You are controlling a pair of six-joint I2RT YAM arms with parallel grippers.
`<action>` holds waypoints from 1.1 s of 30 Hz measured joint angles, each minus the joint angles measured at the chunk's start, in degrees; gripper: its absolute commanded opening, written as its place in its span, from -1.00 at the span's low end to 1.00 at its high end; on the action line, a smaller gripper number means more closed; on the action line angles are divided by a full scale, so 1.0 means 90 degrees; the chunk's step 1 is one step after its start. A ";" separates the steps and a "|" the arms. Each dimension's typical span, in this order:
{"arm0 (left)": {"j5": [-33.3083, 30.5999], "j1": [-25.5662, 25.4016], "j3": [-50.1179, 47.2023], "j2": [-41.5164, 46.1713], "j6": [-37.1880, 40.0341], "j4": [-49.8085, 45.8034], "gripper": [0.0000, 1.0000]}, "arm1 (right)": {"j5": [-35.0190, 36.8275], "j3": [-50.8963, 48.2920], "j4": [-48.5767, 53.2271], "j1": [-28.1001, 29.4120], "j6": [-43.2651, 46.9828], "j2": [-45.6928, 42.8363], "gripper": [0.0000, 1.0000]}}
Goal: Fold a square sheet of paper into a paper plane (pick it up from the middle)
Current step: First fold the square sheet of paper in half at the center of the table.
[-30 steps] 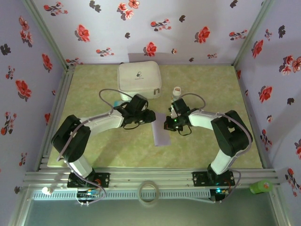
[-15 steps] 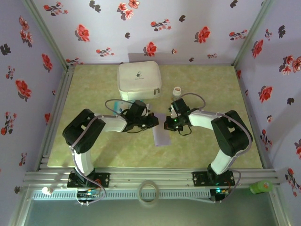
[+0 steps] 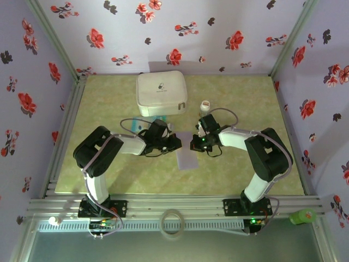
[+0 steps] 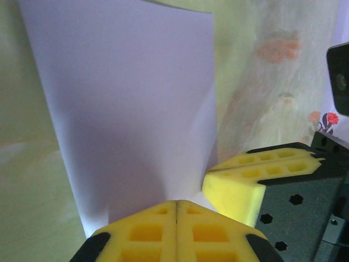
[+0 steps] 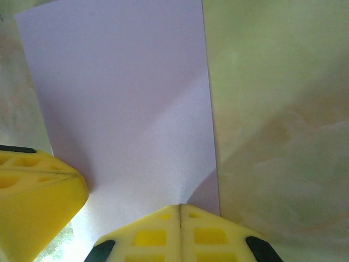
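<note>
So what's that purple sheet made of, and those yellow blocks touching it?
The lavender sheet looks like thin matte paper: it bows softly and shows a faint diagonal crease. The yellow pads look like foam or soft rubber, matte, with moulded square recesses; I can't tell which.

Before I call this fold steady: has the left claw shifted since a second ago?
Yes. The left claw, closed just over the sheet, has drawn back from the white zip case.
</note>
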State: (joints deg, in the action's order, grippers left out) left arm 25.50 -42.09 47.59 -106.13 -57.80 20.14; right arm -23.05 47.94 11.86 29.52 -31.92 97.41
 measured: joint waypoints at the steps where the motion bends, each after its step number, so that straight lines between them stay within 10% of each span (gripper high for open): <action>1: -0.0007 0.0000 0.0000 0.0000 0.0015 -0.0053 -0.85 | 0.0000 -0.0002 0.0000 0.0000 0.0000 0.0000 -1.00; 22: -0.0449 -0.0051 0.0403 0.0483 0.0612 -0.1661 -0.75 | 0.0061 -0.0005 0.0005 -0.0002 -0.0019 -0.0017 -1.00; 33: -0.0209 -0.0369 0.0549 0.0287 0.0233 -0.1484 -1.00 | 0.0095 -0.0017 0.0002 0.0000 -0.0022 -0.0032 -1.00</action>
State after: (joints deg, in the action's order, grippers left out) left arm 23.62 -45.41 52.53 -103.55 -55.70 6.79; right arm -22.20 47.79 11.88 29.52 -32.12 97.12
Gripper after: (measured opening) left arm 0.048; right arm 0.047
